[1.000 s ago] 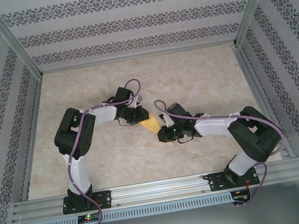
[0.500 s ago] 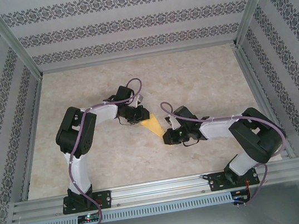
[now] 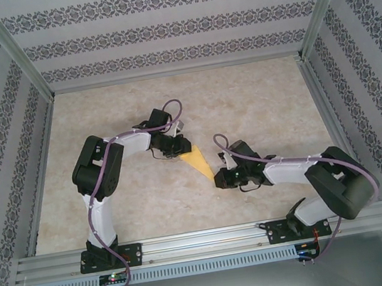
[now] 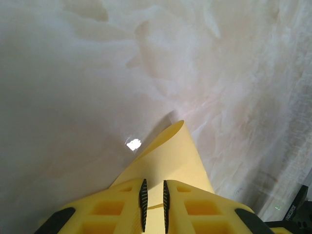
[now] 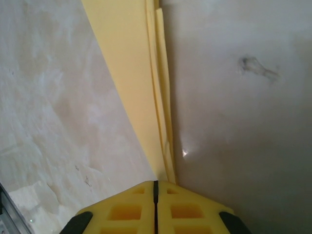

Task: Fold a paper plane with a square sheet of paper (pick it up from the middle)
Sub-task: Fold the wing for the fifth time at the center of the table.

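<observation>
The square sheet of paper point(image 3: 197, 161) is mustard yellow and creased into a narrow pointed paper plane shape on the table's middle. My left gripper point(image 3: 181, 151) is part open over its wide end. In the left wrist view the paper point(image 4: 170, 156) narrows to a curled point ahead of that gripper point(image 4: 153, 181), with a paper edge between the nearly closed pads. My right gripper point(image 3: 219, 179) sits at the pointed tip. In the right wrist view its jaws point(image 5: 156, 182) are pressed fully together. The folded paper point(image 5: 131, 73) narrows down to them, its layered crease meeting the right finger.
The beige marbled table top point(image 3: 257, 104) has bare room behind and to both sides of the arms. Aluminium rails point(image 3: 205, 240) run along the near edge, and patterned walls close in the other three sides.
My right gripper has slid toward the near right along the paper, down to its pointed tip, and more yellow paper now shows between the grippers. The left gripper has hardly moved.
</observation>
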You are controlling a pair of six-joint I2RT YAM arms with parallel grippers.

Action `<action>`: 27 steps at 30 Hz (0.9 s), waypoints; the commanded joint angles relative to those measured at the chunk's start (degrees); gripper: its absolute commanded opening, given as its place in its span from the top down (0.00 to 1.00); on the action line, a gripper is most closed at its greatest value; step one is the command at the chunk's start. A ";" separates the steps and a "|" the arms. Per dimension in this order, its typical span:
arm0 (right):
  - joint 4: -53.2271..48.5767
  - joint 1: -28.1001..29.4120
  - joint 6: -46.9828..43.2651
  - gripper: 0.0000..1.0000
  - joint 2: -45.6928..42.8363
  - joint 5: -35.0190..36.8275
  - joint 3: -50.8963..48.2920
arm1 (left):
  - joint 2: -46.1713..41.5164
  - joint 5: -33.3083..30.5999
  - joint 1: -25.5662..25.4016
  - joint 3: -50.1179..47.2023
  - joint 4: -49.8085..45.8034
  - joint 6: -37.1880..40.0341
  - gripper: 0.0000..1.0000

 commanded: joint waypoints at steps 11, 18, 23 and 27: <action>-14.20 0.12 2.13 0.93 -8.09 3.80 -2.98 | 4.92 -2.45 0.54 -0.50 -6.26 3.42 0.76; -15.09 0.12 0.41 0.89 -13.20 1.59 2.19 | 2.18 1.23 -0.72 1.28 -5.76 2.77 0.73; -13.18 -0.73 -1.34 0.78 -12.15 -1.95 5.35 | -0.92 1.91 -1.28 4.09 -6.92 2.47 0.70; -13.00 -1.90 -3.17 0.71 -10.49 -3.35 7.98 | -4.24 0.05 -1.72 6.47 -9.21 2.90 0.65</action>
